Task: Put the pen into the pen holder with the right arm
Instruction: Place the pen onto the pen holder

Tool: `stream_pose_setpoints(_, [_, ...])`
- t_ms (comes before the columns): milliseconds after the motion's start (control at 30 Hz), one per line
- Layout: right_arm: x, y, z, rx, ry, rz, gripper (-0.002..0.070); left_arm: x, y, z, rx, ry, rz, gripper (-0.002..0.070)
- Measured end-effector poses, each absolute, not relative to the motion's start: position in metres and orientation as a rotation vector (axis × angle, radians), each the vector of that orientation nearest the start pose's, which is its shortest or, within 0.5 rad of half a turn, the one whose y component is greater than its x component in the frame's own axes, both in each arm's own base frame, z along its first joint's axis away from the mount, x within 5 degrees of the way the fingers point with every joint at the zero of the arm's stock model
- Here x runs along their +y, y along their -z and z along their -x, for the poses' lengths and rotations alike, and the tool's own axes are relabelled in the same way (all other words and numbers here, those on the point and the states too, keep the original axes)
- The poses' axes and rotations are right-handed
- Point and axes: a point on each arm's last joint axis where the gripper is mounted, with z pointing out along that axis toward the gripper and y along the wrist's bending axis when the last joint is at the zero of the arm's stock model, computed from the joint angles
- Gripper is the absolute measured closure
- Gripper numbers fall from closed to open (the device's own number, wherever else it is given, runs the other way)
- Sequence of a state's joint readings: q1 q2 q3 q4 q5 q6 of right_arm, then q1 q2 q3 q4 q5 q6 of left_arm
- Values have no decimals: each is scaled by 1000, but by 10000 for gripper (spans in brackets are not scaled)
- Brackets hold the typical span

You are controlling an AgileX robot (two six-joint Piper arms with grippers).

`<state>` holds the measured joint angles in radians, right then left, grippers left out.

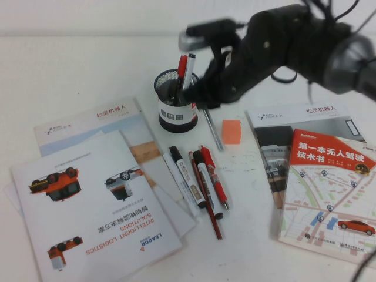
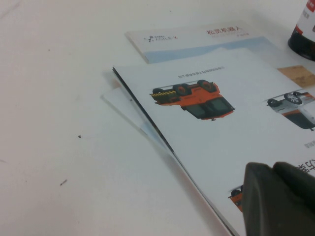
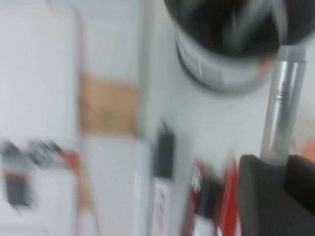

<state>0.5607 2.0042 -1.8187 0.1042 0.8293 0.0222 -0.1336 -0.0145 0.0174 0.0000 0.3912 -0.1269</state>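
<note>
Silver-grey, the pen [image 3: 281, 101] is running lengthwise out from between my right gripper's [image 1: 207, 100] fingers, which are clamping its upper end; in the high view its shaft [image 1: 213, 132] is slanting down toward the table just beside the holder [image 1: 177, 101]. The holder is sitting immediately to the gripper's left, so I am judging that the lift must carry the pen up and leftward over the rim. My left gripper [image 2: 280, 199] is hovering short of the brochures [image 2: 216, 137]; I cannot tell its state.
</note>
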Motion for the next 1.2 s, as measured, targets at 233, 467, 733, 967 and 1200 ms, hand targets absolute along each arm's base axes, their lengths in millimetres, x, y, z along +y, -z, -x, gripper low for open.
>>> stream_pose_setpoints(233, [237,-309,-357,1921,-443,505,622,-7,-173,-51,1882,179,-6,677])
stream_pose_setpoints(467, [236,-285,-351,1381,-739,441,622,-7,-173,-51,1882,179,-6,677])
stream_pose_setpoints(733, [260,-244,-393,1394,-717,463,622,-7,-173,-51,1882,179,-6,678])
stream_pose_setpoints(967, [274,-232,-425,1398,-637,484,622,-7,-173,-51,1882,179,-6,677])
stream_pose_setpoints(1200, [277,-218,-432,1447,-614,496,415,-7,-173,-51,1882,179,-6,678])
